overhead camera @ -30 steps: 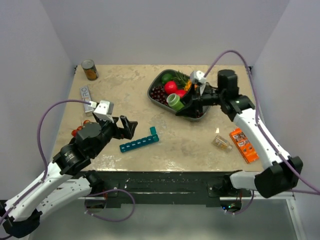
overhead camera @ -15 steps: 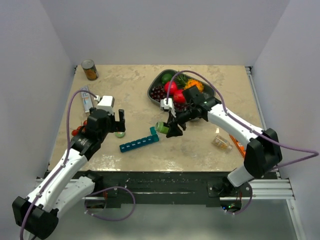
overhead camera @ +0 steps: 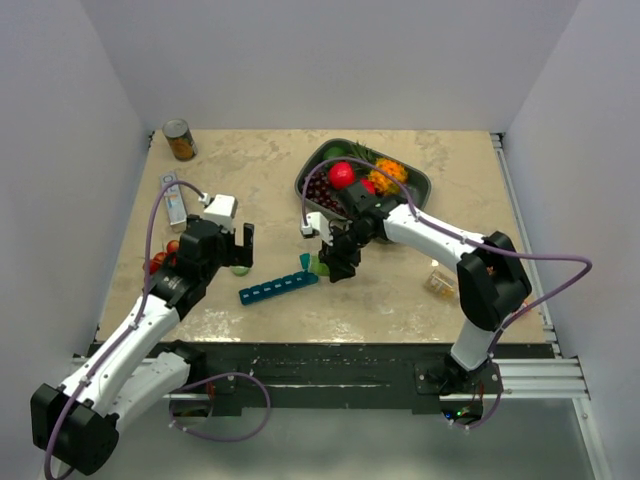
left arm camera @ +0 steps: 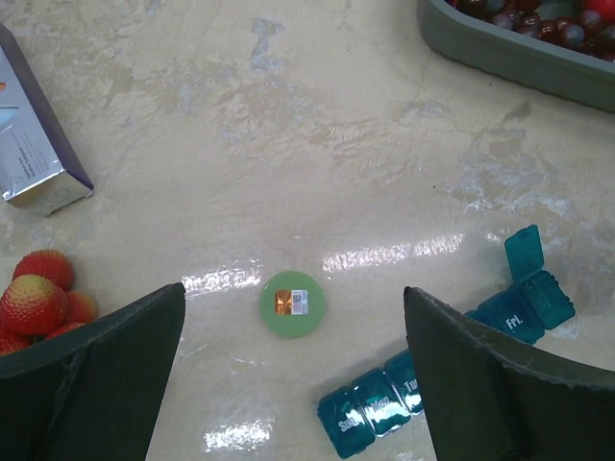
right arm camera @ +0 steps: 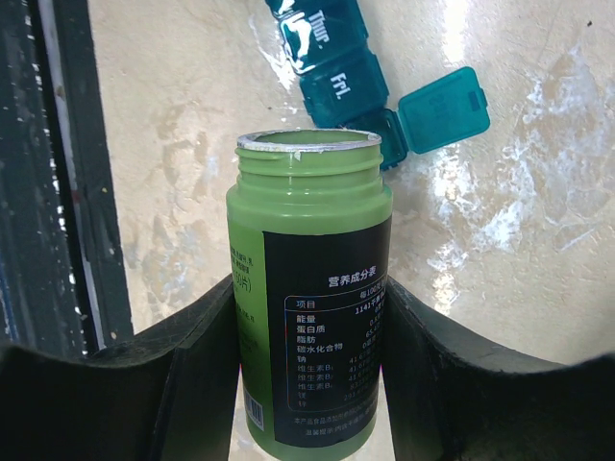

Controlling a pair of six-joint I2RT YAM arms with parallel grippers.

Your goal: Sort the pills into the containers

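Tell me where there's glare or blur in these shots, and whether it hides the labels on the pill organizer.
Left wrist: glare streaks on the table beside the green cap, none over the pill organizer, whose day labels are legible. Right wrist: the green bottle is sharp, with glare on the table behind. Top external: even light, soft shadows.

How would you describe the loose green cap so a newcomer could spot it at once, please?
On the table, find the teal pill organizer near the front edge and look just behind its left end. There the green cap lies flat on marble, apart from the red fruits; it alone is a round disc with an orange-and-white sticker at its centre.
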